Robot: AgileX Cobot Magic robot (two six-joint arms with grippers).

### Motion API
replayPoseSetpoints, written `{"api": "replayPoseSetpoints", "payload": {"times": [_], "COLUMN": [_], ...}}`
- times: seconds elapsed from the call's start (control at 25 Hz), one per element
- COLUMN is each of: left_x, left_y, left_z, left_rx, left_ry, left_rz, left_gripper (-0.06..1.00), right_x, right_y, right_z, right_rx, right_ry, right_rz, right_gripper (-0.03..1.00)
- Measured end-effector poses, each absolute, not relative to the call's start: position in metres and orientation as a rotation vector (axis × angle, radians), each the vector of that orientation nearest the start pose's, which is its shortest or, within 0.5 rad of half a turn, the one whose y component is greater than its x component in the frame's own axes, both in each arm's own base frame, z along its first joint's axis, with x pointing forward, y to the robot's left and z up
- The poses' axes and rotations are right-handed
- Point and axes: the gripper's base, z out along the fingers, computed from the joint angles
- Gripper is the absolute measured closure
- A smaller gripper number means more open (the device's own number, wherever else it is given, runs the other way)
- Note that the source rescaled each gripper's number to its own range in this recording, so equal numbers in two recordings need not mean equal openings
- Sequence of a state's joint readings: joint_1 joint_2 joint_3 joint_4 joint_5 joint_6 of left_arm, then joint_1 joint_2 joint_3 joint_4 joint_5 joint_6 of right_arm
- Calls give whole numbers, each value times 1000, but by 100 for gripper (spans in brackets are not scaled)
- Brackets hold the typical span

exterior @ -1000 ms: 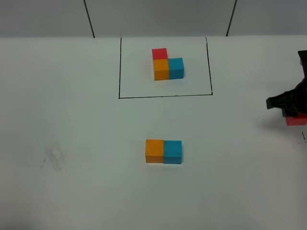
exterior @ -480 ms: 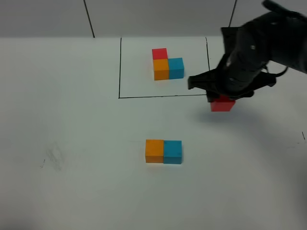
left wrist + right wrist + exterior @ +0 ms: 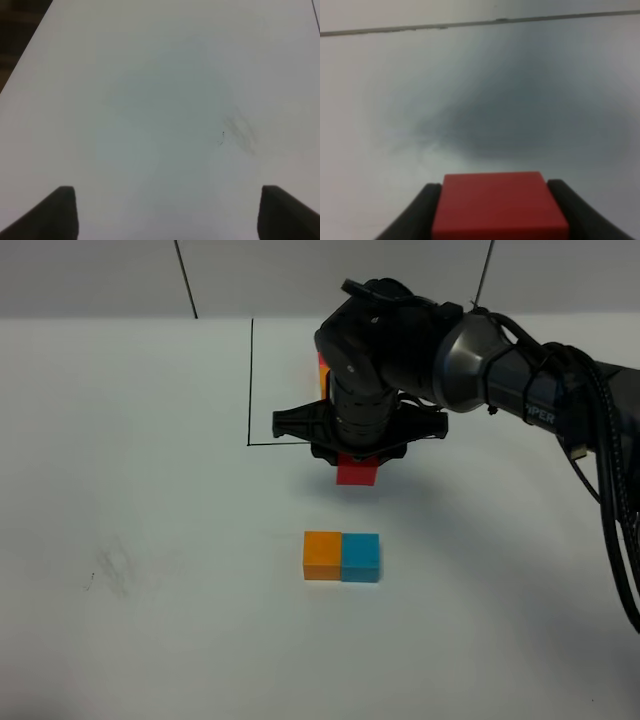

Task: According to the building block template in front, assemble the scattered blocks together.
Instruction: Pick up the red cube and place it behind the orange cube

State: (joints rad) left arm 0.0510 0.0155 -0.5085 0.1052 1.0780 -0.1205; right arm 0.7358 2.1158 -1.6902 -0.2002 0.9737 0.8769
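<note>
The right end effector (image 3: 357,462) is partly closed, clamping the red cube (image 3: 357,474) between its fingers just above the counter (image 3: 150,490). Near it, toward the camera, the orange cube (image 3: 322,555) and blue cube (image 3: 360,557) lie touching side by side. Beyond it, the arm hides most of the building block template (image 3: 321,368) inside its black frame (image 3: 250,380). The left end effector (image 3: 167,215) gapes wide, holding nothing.

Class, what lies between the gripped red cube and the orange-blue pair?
Only bare white table separates the red cube from the orange-blue pair, as the exterior high view shows.
</note>
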Motion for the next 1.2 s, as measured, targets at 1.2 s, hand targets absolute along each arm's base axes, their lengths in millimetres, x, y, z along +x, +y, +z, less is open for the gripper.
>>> {"api": "replayPoseSetpoints", "payload": {"times": [1.2], "left_x": [-5], "left_y": [8], "left_z": [279], "left_rx": [-182], "left_ry": [2057], "left_rz": [84], "left_gripper": [11], "right_x": [320], "right_y": [323], "right_z": [167], "right_rx": [172], "right_ry": [2783], "right_rz": [9], "right_gripper": [53]}}
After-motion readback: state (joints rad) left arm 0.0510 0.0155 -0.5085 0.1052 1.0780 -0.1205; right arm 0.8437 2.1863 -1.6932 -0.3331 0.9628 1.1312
